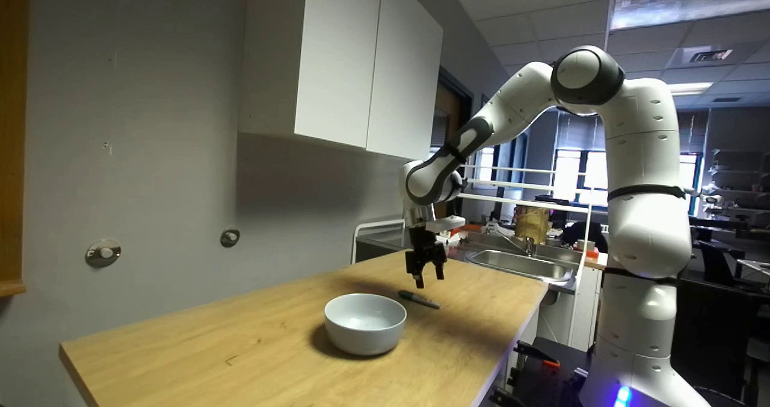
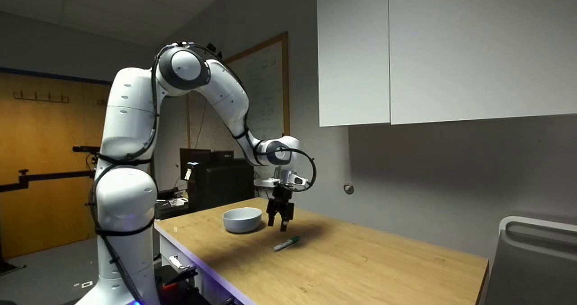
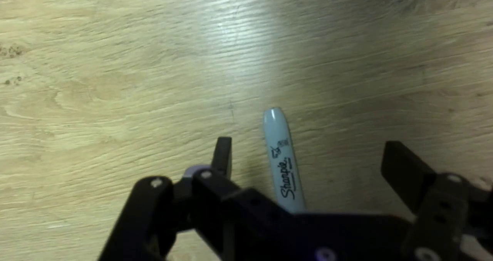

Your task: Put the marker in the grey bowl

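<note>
Gripper [image 3: 309,155]: 1, with 2 fingers spread wide, holding nothing; hangs above the table [image 1: 180,365]. Marker [image 3: 281,157]: 1, green-capped, lying on the table below, between the spread fingers in your wrist view, nearer 1 of them; its cap end is hidden there. Bowl [image 1: 364,335]: 1, grey, upright, near the marker but apart from it. Step in hand, as it seems: lining up the pick. Next move: you likely need to centre over the marker, descend straight, then close across it.
</note>
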You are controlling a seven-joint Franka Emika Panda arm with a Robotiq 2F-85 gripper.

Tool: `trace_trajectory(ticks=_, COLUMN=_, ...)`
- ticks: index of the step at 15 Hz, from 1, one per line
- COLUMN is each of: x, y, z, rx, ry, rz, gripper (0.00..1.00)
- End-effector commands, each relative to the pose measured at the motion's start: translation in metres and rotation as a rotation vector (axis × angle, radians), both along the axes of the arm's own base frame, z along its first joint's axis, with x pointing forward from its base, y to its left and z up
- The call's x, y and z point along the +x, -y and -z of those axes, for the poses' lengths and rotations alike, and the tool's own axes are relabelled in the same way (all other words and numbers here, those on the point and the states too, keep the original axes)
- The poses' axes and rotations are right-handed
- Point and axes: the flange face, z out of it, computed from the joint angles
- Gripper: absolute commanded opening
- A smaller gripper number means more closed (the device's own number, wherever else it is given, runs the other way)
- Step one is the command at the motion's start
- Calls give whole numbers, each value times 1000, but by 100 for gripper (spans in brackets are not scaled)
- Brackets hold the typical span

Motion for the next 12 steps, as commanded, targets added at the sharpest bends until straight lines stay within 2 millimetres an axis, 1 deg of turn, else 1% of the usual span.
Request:
trace_trajectory(ticks=1, x=19, y=-10, z=19, rx=-9, ry=-98, rz=-21, gripper=100)
trace_trajectory(ticks=2, x=20, y=-11, z=23, rx=-1, ry=-120, rz=-26, gripper=100)
trace_trajectory(ticks=6, x=26, y=-7, z=38, rx=27, ry=-186, rz=-36, gripper=100)
trace_trajectory(ticks=8, x=30, y=-6, z=39, rx=43, ry=-197, rz=-58, gripper=100)
trace_trajectory(ticks=12, x=48, y=-3, z=38, rx=79, ry=-129, rz=-56, gripper=100)
